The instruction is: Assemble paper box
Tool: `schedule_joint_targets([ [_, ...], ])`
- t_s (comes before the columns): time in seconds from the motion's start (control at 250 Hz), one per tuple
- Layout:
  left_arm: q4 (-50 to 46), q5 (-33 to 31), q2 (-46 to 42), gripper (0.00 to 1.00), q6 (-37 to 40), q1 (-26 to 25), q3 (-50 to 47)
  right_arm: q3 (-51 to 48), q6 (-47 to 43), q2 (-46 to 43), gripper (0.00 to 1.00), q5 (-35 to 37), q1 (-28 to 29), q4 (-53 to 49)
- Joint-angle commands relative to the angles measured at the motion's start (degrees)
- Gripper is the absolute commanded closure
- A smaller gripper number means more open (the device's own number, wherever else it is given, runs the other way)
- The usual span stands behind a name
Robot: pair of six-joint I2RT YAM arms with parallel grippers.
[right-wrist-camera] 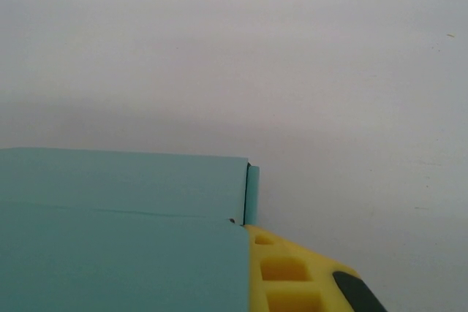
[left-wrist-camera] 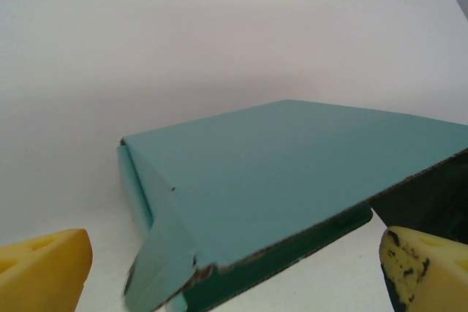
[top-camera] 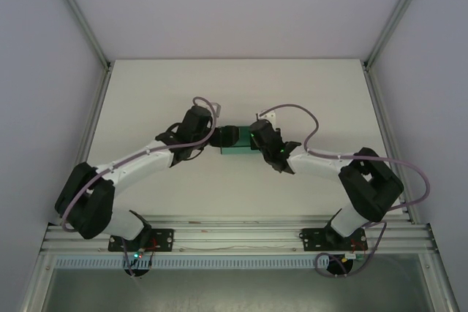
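At mid-table, your left gripper [left-wrist-camera: 234, 269] stands with its jaws thrown wide. Its yellow pads [left-wrist-camera: 44, 268] sit out at either side and grip nothing. The paper box [left-wrist-camera: 292, 180] lies straight ahead of that gap, end-on to you and touching neither pad. Your right gripper [top-camera: 258, 140] is closed down at the opposite end. In its wrist view the teal card runs hard against the one pad on show [right-wrist-camera: 292, 275], so it appears to have the box's thin wall pinched. From above, the box rests flat on the table [top-camera: 146, 93] with its long axis running left to right between the two grippers, a short end toward each. That lie is what your coming move turns on. The right arm is the one in contact, while the left is just beside the box and free to come in along that axis. At the near left corner a side flap [left-wrist-camera: 157, 268] juts loose with a frayed tip, and the lid edge rides slightly proud, so the closing looks unfinished. The count: one box, two grippers, two arms.
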Motion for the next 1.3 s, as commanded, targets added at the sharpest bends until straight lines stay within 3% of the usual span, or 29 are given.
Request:
schedule_joint_targets([
  [0.0,-6.17,-4.96,-3.58,0.0,-1.31,-0.31,2.83,-1.93,-1.0,-1.38,0.92,1.28,0.46,0.72],
  [0.224,-10.79,-12.81,-2.51,0.0,-6.57,1.96,7.25,-3.8,-2.38,-1.49,0.91,0.75,0.94,2.26],
  [0.48,-5.58,1.42,6.86,0.02,-10.01,7.19,10.01,-5.8,-3.13,-0.7,0.88,-0.5,1.56,5.36],
  [0.752,-1.58,8.57,13.12,0.14,-12.54,7.42,8.17,-9.16,-2.69,-1.58,0.85,-0.65,2.29,9.96],
  [1.071,3.29,12.0,16.41,0.27,-14.64,7.42,4.38,-11.21,-3.12,-4.42,0.75,-1.72,3.93,11.47],
  [1.295,3.55,11.74,19.16,0.28,-14.53,7.51,4.25,-15.62,-2.72,-10.36,0.56,-3.54,4.02,10.62],
])
